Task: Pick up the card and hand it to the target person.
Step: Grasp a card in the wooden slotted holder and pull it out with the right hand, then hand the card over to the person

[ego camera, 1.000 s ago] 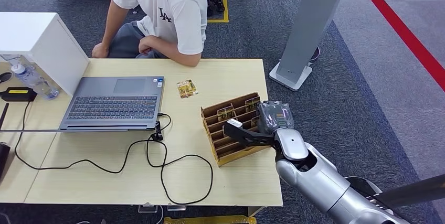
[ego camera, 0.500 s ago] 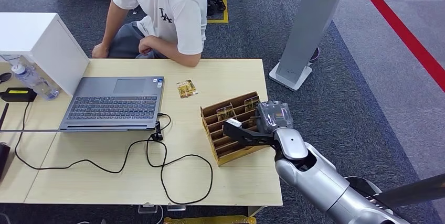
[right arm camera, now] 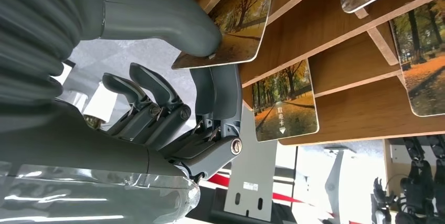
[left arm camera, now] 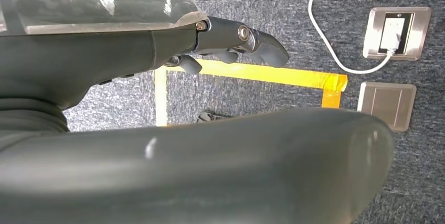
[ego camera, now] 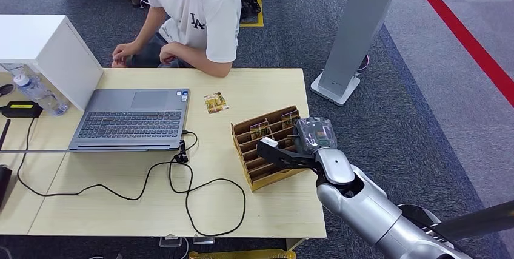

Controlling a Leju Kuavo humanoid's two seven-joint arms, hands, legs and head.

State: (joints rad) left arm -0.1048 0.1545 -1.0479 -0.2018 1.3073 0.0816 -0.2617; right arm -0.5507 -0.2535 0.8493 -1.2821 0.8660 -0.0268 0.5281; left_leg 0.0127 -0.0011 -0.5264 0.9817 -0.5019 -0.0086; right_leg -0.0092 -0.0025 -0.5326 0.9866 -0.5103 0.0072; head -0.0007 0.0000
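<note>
The right hand (ego camera: 303, 141) is positioned at the right end of the wooden rack (ego camera: 267, 150), which stands on the surface (ego camera: 267, 89) near its right edge. In the right wrist view, the thumb (right arm camera: 173, 24) presses on the face of a card (right arm camera: 236, 19) seated in a rack slot, with a finger (right arm camera: 220, 93) behind the same card; the fingers are clamped on the card. The remaining fingers are curled beside it. The card sits in the rack. Further cards (right arm camera: 283, 103) occupy adjacent slots. One separate card (ego camera: 216, 102) lies flat on the surface, between the rack and the person (ego camera: 194, 16), just beside the laptop (ego camera: 130, 119).

The person sits at the far edge of the surface, with both hands near that edge.

The left hand (left arm camera: 231, 45) hangs above carpeted floor with yellow tape markings (left arm camera: 262, 74). Its fingers are open and extended and hold nothing.

A black cable (ego camera: 182, 186) runs across the surface in front of the laptop.
</note>
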